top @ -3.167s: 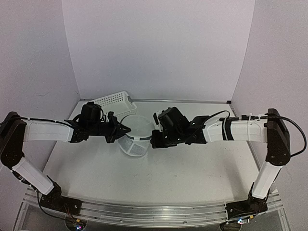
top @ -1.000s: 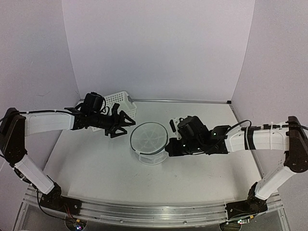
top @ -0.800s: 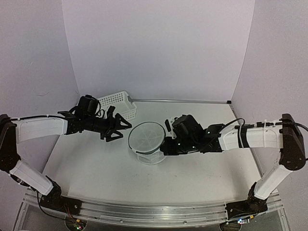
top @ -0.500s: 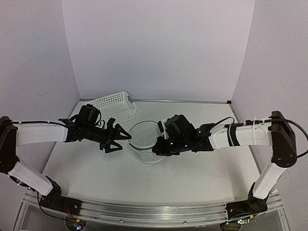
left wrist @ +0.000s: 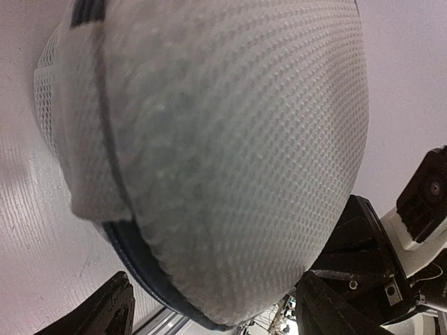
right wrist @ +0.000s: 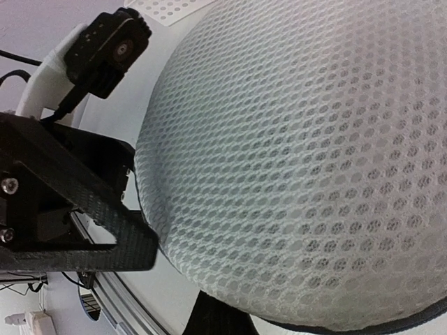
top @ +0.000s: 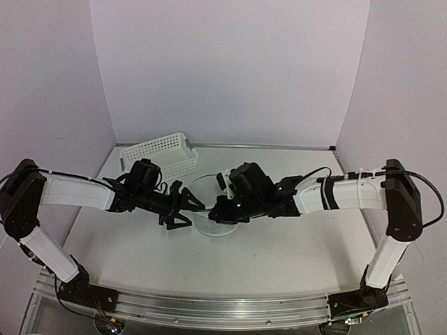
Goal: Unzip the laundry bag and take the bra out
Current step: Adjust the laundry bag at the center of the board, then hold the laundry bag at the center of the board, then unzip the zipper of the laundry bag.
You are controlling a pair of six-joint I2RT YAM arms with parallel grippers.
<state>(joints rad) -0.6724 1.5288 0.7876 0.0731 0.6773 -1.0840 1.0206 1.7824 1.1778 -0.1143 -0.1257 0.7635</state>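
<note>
left claw (top: 189,213): wide open, straddling white see-through mesh laundry bag (left wrist: 230,153)
right claw (top: 217,211): closed on bag rim
risk: thin pinch slips, bag drops

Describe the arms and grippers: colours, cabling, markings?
White tubular links, black joints and thin black cables outside on the left arm and right arm. Black bands ring the right forearm. Black left gripper and right gripper; the left's fingers are cut-out triangular frames.

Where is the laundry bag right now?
In the overhead view the laundry bag sits mid-table, between the left claw and the right claw, nearer the arms than the white basket at the back left.
</note>
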